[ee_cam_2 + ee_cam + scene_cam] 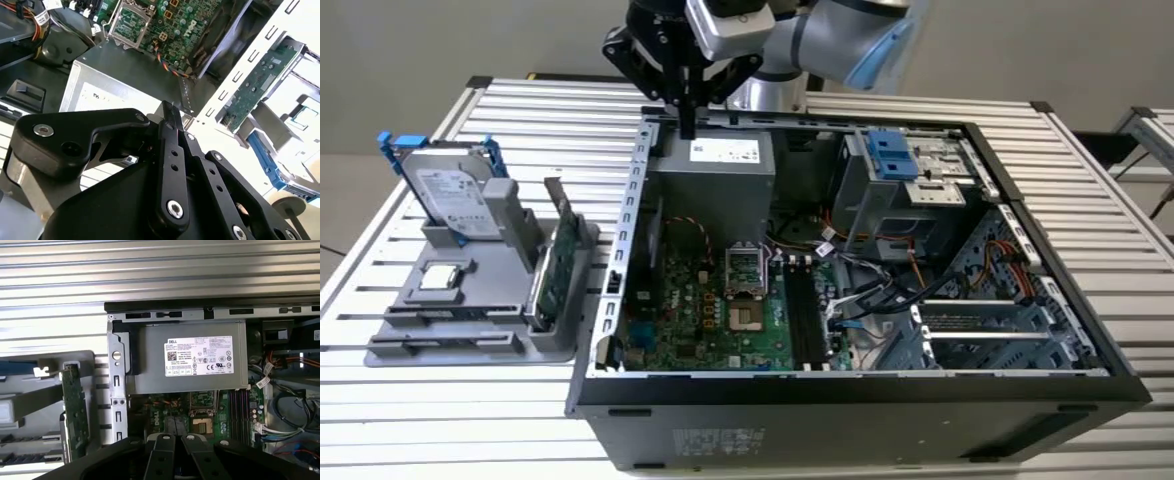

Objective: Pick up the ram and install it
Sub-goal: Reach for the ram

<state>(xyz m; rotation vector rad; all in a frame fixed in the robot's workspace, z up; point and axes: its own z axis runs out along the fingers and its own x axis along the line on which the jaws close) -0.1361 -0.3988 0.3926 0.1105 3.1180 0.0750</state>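
Found the hand (683,122) raised above the bench (520,105), over the rear rim of the open computer case (854,385), just beside the power supply (714,165). Saw its fingers (170,140) brought together into one narrow tip in the second wrist view, apparently with nothing between them. Made out their black linkage in the first wrist view, with the closed tips in view at the bottom centre. Could not tell whether the tip touched the case rim.

Spotted the ram (550,275) well apart from the hand, outside the case at the exterior view's left, standing on edge in the gray holder (454,335). Lost its lower edge inside the holder's slot. Saw a long green expansion card in both wrist views, partly screened by the case's slotted wall in the second. Noted the hard drive (454,195) with blue rails upright in the same holder, near the ram.
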